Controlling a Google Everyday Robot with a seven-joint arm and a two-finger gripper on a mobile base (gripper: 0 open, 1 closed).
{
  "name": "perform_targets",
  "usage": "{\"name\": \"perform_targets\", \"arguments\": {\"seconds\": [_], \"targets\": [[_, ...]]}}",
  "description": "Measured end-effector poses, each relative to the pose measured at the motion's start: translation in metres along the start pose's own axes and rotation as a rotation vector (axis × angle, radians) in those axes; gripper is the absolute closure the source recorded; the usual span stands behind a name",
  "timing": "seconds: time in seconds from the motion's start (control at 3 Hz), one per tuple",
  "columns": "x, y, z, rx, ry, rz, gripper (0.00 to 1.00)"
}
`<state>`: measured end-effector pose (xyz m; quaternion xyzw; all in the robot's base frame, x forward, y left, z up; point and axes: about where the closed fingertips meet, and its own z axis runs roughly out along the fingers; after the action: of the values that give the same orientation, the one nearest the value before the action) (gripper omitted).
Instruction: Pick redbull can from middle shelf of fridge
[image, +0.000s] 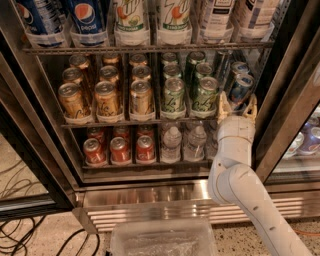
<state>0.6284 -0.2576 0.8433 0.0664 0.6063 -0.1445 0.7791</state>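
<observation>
Gripper (236, 100) up at the right end of the middle shelf (130, 121) in the fridge (150, 192). Fingers (223, 106) spread wide, holding nothing. Slim blue redbull can (241, 86) just behind them, beside the green cans (205, 94).

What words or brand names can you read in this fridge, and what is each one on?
"pepsi": on the blue-labelled bottle on the top rack.
Green cans: cursive script, too blurred to read.
Gold cans, red cans, redbull can: print unreadable.
The tool, open, sits just below the redbull can at the right end of the middle shelf; no text on it.
</observation>
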Motion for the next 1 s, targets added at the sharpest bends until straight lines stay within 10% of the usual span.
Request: {"name": "perform_targets", "arguments": {"seconds": [1.0], "targets": [[0.009,-0.001,0.022,0.019,0.01,-0.02,0.51]]}}
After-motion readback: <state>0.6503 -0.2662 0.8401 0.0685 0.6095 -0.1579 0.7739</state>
